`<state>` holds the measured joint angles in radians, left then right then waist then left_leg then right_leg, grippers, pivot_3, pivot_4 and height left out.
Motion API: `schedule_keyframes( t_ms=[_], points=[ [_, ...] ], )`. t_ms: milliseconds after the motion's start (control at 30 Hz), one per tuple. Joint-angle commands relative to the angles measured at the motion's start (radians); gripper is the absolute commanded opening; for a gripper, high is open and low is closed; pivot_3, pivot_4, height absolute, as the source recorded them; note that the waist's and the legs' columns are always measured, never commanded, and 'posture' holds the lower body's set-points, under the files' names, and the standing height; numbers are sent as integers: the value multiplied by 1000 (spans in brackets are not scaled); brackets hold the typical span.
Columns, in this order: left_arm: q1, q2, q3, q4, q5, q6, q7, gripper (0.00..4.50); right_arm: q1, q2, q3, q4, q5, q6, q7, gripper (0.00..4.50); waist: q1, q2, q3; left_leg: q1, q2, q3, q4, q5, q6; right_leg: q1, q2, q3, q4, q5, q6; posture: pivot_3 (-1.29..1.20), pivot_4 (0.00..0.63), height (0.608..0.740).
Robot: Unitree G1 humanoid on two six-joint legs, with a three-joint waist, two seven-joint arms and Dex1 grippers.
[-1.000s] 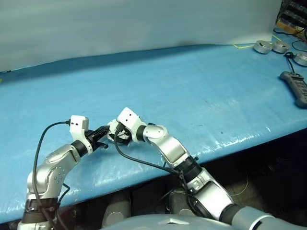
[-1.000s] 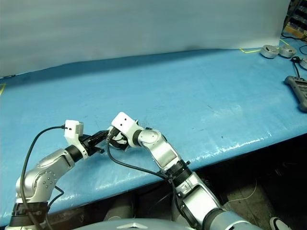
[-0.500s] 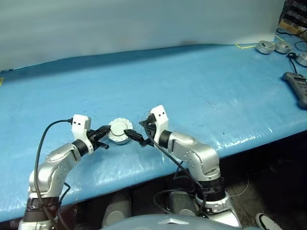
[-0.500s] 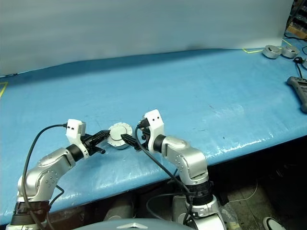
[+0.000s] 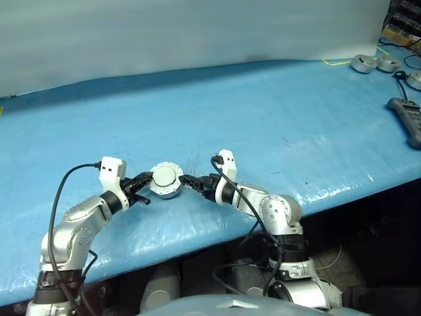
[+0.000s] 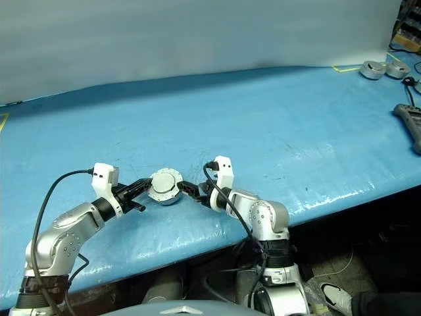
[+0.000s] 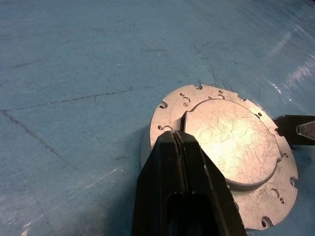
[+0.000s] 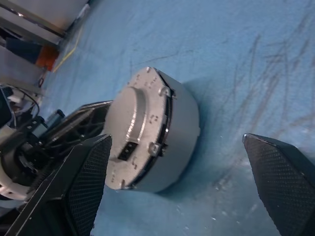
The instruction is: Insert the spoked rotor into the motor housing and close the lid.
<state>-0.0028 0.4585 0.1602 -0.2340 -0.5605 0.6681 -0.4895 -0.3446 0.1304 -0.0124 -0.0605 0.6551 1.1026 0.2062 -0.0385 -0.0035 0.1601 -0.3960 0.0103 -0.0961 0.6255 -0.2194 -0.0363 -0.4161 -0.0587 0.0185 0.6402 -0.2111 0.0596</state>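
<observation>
Right gripper (image 5: 186, 179) off lid (image 5: 165, 176) — withdrawn rightward.

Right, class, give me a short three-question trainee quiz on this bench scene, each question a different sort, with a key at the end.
1. True or false: the lid lies closed on the motor housing.
2. Multiple choice: the right gripper is A) shut on the housing, B) open with its fingers wide apart, C) shut on a cable.
3. Fill in: the left gripper, fingers shut, rests its tips on the lid's ____ face.

Key: 1 true; 2 B; 3 top. In the head views the housing sits on the blue table between the two grippers.
</observation>
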Motion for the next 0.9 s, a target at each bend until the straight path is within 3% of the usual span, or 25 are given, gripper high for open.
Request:
schedule_keyframes(
  t_ms=[33, 467, 600, 833, 900],
  points=[
    [9, -9, -19, 7, 5, 9, -12, 0, 61, 187, 14, 6, 86, 3, -26, 4489, 1, 0, 0, 0, 0, 0, 0, 0, 0, 0, 0, 0, 0, 0, 0, 0, 150, 740],
    [5, -10, -16, 13, 20, 4, -20, 0, 56, 192, -37, 156, 264, 13, -136, 4489, 0, 1, 0, 0, 0, 0, 0, 0, 0, 0, 0, 0, -1, 0, 0, 0, 150, 740],
    [6, -10, -14, 14, 22, 2, -21, 0, 57, 200, -62, 192, 321, 15, -160, 3636, 0, 1, 0, 0, 0, 0, 0, 0, 0, 0, 0, 0, -1, 0, 0, 0, 150, 740],
    [7, -12, -12, 24, 30, 0, -24, 0, 50, 188, -58, 207, 376, 10, -180, 1341, -3, 2, 1, 0, 0, 0, -1, 0, 0, 0, 0, 0, -1, 0, 0, 0, 150, 740],
    [7, -14, -11, 28, 33, -1, -27, 0, 53, 183, -53, 205, 387, 9, -187, 1168, -3, 2, 1, 0, 0, 0, -1, 0, 0, 0, 0, 0, -1, 0, 0, 0, 150, 740]
  ],
)
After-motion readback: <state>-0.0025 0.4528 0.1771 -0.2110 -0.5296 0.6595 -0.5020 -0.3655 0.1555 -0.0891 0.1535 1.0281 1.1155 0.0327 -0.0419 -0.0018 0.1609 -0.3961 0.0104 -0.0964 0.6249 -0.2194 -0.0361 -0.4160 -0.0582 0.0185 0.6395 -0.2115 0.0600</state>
